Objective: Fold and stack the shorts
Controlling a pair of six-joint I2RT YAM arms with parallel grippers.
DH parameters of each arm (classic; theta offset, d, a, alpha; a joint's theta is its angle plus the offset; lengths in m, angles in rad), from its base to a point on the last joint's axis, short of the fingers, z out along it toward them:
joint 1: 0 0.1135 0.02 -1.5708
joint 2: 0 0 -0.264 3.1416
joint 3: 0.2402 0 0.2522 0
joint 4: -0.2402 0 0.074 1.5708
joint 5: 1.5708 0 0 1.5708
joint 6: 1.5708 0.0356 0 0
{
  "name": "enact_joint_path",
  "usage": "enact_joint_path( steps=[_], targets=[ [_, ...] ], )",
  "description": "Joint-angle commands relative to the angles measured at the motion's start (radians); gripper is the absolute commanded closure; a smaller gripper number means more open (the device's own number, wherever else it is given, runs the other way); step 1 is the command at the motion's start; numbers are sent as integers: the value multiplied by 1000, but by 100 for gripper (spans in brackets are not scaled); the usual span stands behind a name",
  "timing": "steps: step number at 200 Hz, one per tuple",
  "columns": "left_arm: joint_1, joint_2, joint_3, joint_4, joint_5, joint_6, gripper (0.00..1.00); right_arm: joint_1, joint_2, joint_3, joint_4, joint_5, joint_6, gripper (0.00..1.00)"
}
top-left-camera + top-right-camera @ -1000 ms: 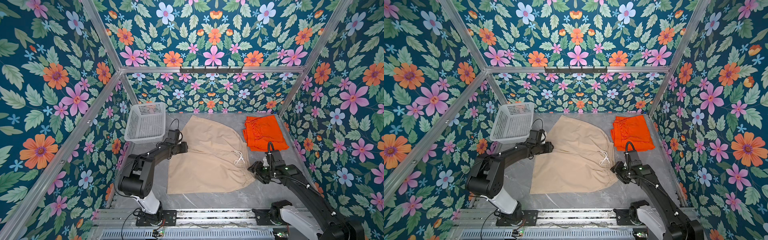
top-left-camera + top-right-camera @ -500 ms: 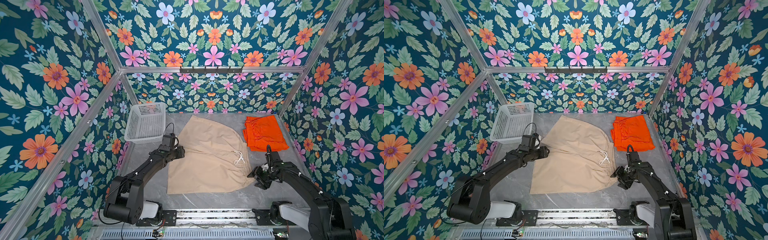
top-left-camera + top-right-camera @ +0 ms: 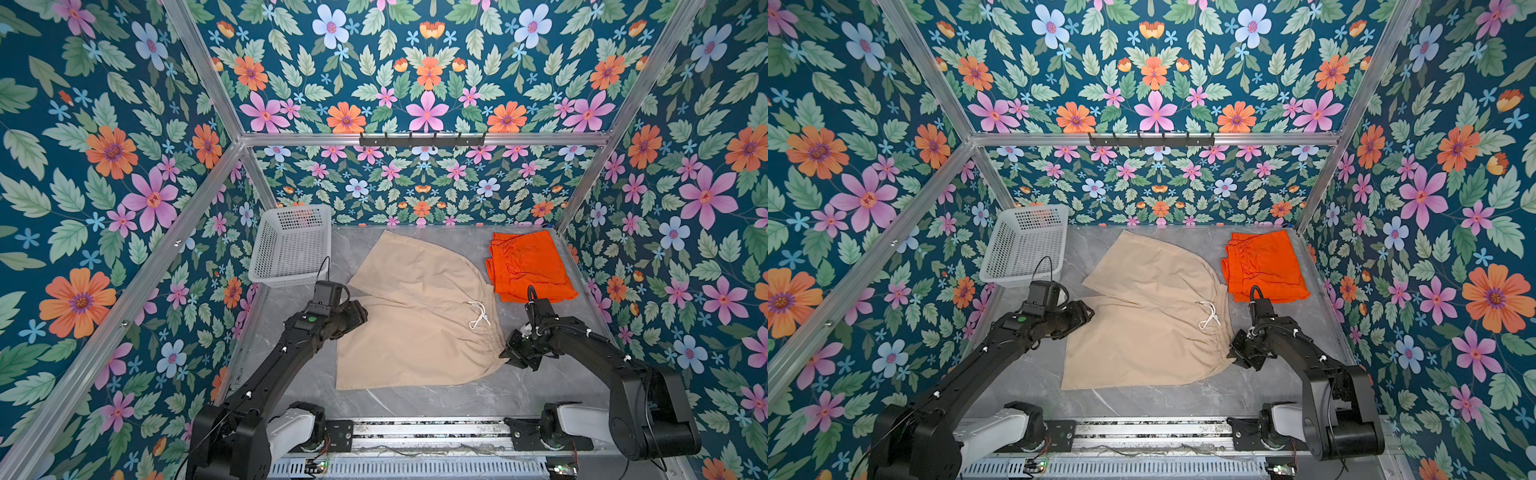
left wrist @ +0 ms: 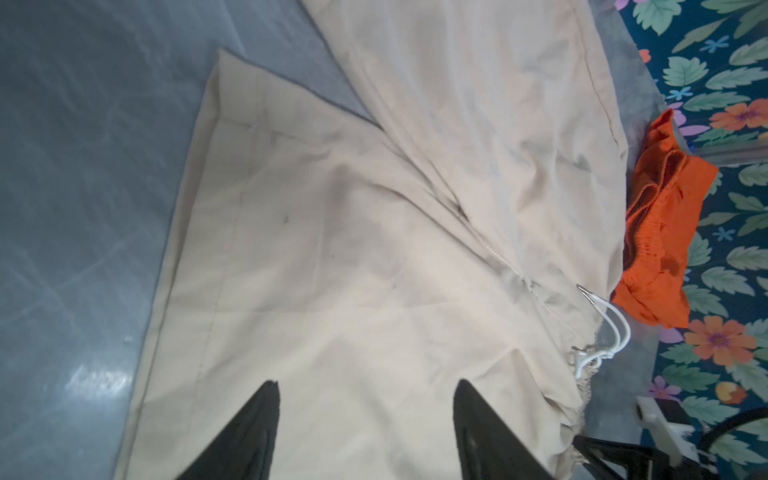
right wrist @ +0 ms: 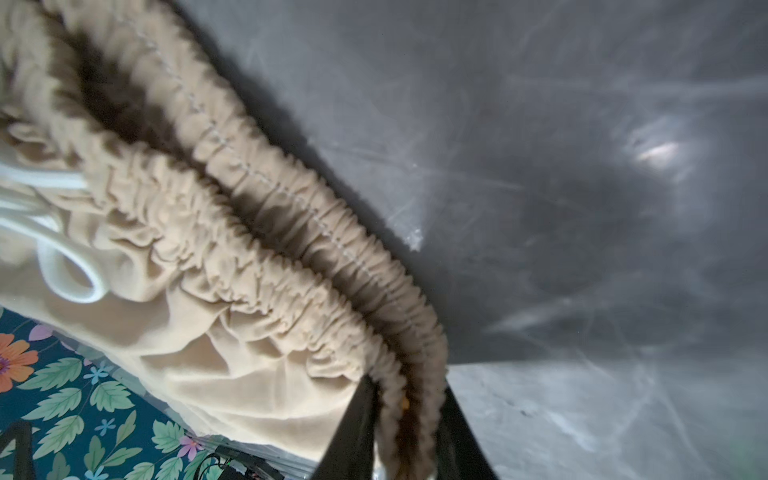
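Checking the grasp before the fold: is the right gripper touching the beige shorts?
Touching. The right wrist view shows the right gripper pinching the beige shorts at their waistband.

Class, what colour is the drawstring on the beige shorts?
White. The drawstring shows largest in the right wrist view.

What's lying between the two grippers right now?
The beige shorts, spread flat, with their white drawstring nearer the right gripper than the left gripper. Both top views show it.
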Motion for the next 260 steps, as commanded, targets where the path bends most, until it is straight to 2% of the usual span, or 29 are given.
enact_joint_path(
  steps=[1, 37, 67, 113, 154, 218, 260],
  targets=[
    [1, -54, -8, -104, -1, -205, 31, 0, -10, 10, -22, 32, -26, 86],
    [1, -159, -23, -281, -77, -473, 30, 1, -44, 15, 3, 21, -9, 88],
    [1, -192, -74, -423, -13, -609, 33, 8, -57, 17, 28, 2, 2, 88],
    [1, -121, -110, -551, 20, -591, 36, 38, -77, 12, 47, 7, 29, 88],
    [1, -80, -181, -571, 43, -589, 42, 66, -84, 12, 61, 18, 57, 87],
    [2, -28, -203, -512, 31, -587, 46, 84, -103, 12, 63, 32, 74, 87],
    [2, 39, -192, -464, -35, -535, 51, 86, -123, 11, 47, 39, 72, 87]
  ],
)
